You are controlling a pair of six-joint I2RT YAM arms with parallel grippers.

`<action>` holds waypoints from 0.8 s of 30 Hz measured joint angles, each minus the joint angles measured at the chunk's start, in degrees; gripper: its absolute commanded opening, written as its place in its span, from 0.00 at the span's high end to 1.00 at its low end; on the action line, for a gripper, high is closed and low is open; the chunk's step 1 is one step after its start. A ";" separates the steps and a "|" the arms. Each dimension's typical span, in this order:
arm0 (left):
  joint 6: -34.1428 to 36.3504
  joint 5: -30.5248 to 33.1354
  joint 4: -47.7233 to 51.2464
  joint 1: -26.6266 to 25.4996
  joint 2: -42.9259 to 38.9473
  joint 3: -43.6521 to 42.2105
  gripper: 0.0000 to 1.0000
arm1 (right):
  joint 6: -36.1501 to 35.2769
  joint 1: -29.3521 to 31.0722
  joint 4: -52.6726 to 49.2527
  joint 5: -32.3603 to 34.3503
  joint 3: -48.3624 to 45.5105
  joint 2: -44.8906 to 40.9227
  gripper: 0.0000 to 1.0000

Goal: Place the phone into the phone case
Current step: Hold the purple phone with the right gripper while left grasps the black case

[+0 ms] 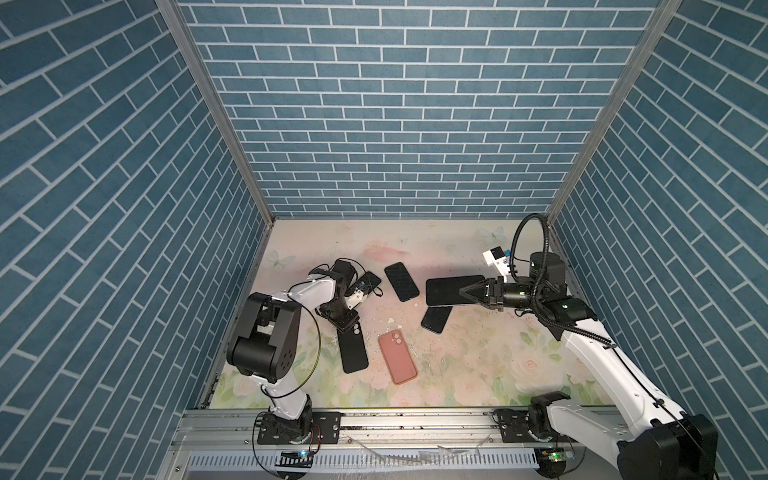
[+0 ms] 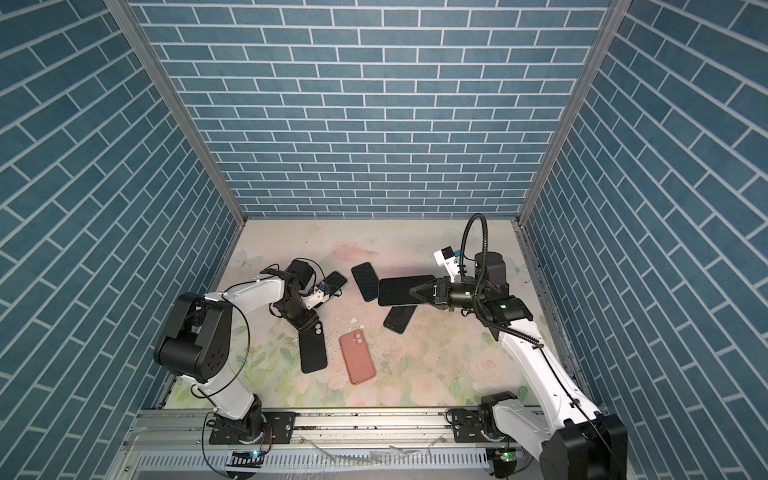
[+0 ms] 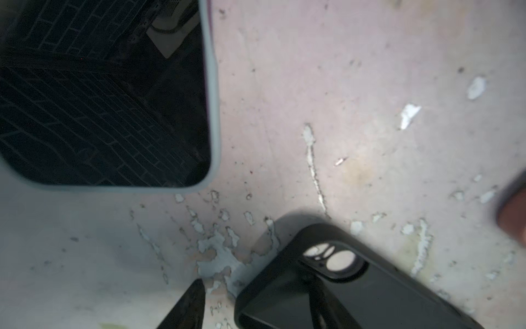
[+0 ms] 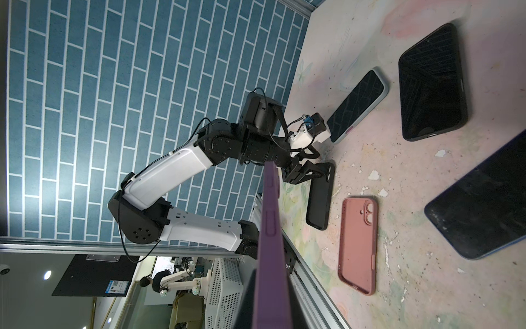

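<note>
At the left, the left gripper [image 1: 344,325] is lowered over the camera-cutout end of the black phone case [image 1: 354,351], which lies flat on the flowered table [image 1: 478,365] with its hollow side up. In the left wrist view one black fingertip [image 3: 189,306] is seen just beside the case's corner with bare table between them, so the jaws are judged to be part-way apart and not clamped on the case wall. Just behind that gripper a phone in a grey case [image 1: 371,282] is laid face up, and further right a bare black phone [image 1: 401,281] is found. Nearer the front rail, a pink phone case [image 1: 397,357] is placed near the black one, apart from it. Right of centre a dark blue phone [image 1: 436,321] is partly covered in both top views by the purple-edged phone [image 1: 446,290], which is held above the table, screen up, by its short end. The right gripper [image 1: 465,292] is closed tight on it, and the purple edge is shown along the right wrist view. The step in hand is judged to be the securing of the black case while the phone is kept raised, well apart from it. Next, the case wall must be pinched firmly and the held phone carried leftward, turned to match the case's long axis, and pressed in corner first. Whether this phone fits that case cannot be told.
</note>
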State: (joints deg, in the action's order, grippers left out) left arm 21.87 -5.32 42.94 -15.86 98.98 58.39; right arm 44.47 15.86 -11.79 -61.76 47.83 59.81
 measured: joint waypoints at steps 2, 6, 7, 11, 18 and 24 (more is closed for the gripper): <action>-0.07 -0.24 -0.11 0.15 0.17 0.31 0.58 | 0.00 -0.11 -0.24 0.00 0.00 -0.11 1.00; -0.35 -0.50 -0.15 0.26 0.79 0.96 0.74 | -0.04 -0.24 -0.72 0.04 0.22 -0.42 1.00; -0.44 -0.52 -0.22 0.31 0.79 0.98 0.78 | -0.04 -0.26 -0.85 0.07 0.22 -0.61 1.00; -0.57 -0.09 -0.46 0.31 0.79 1.11 0.90 | -0.61 -0.28 -1.53 0.09 0.50 -0.83 1.00; -1.09 1.22 -0.52 0.31 0.22 1.14 1.00 | -1.42 -0.39 -3.32 0.44 1.14 -1.14 1.00; -2.16 1.68 1.09 0.31 -4.02 1.40 1.00 | -2.36 -0.57 -4.24 0.55 1.14 -1.95 1.00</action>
State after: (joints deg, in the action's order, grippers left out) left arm 19.70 -3.64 44.03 -15.55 94.96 59.79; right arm 42.11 15.29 -16.03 -61.21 48.97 57.87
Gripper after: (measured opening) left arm 0.057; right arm 0.100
